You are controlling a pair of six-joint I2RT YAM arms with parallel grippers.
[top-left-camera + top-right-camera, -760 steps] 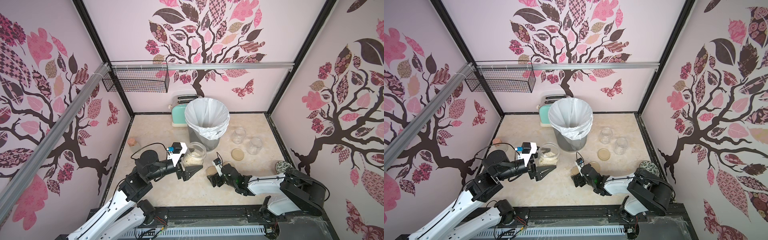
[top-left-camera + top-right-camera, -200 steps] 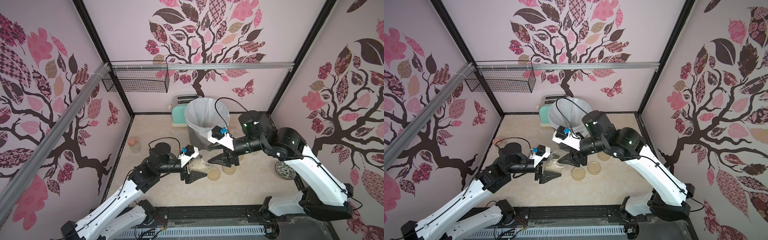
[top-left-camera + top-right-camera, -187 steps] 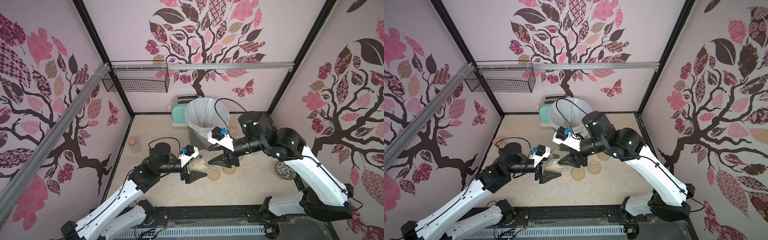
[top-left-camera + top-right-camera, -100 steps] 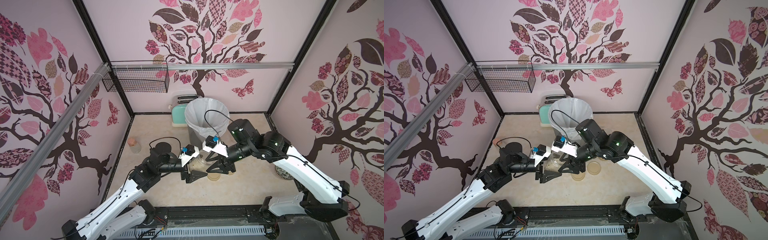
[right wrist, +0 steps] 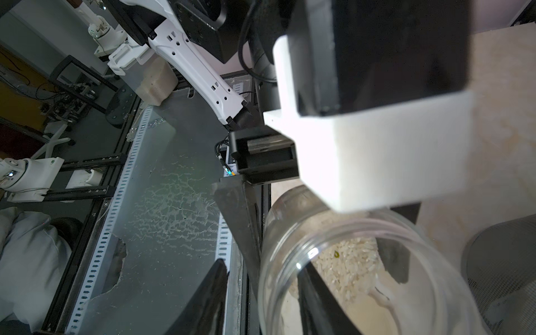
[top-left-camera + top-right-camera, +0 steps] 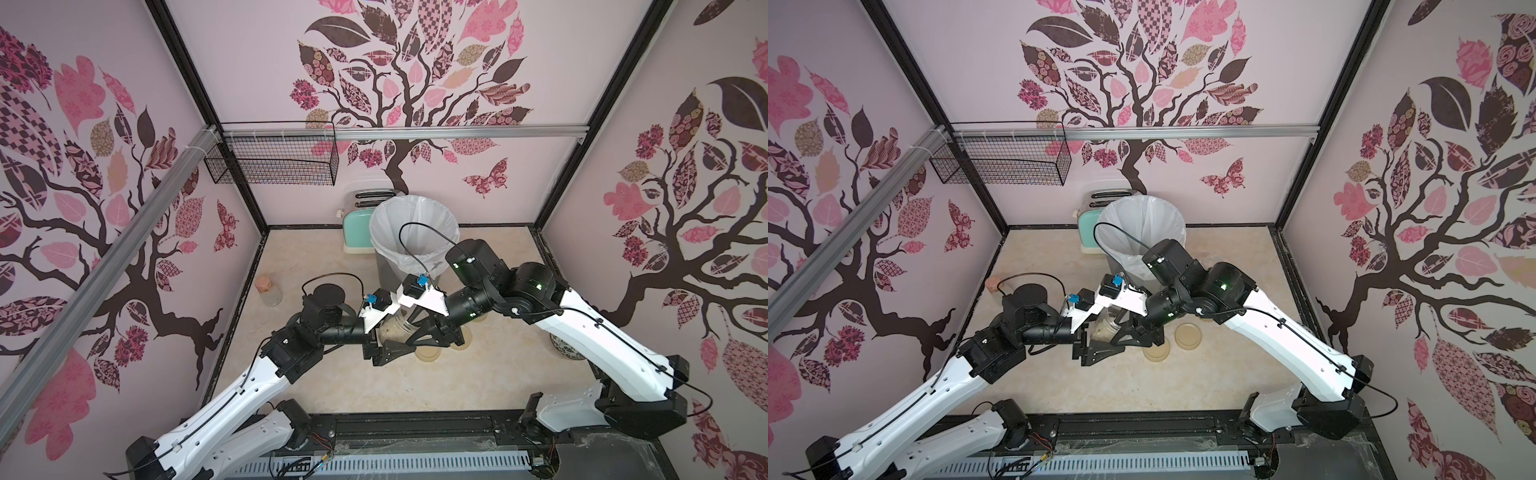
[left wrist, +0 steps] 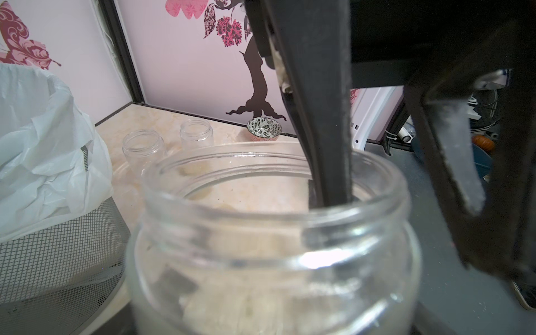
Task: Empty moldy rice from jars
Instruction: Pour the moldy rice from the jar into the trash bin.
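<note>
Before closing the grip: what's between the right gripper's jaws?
The rim of the rice jar; in the right wrist view the right gripper straddles it, one jaw inside, one outside.

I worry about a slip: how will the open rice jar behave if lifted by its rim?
Probably slippery: the jar is smooth clear glass, and the right gripper straddles only its thin rim. Likely bottom-heavy, since the rice sits low inside. Lidless, it may spill if tipped.

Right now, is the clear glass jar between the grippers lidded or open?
Open: the clear glass jar has a bare rim, off-white rice showing inside.
</note>
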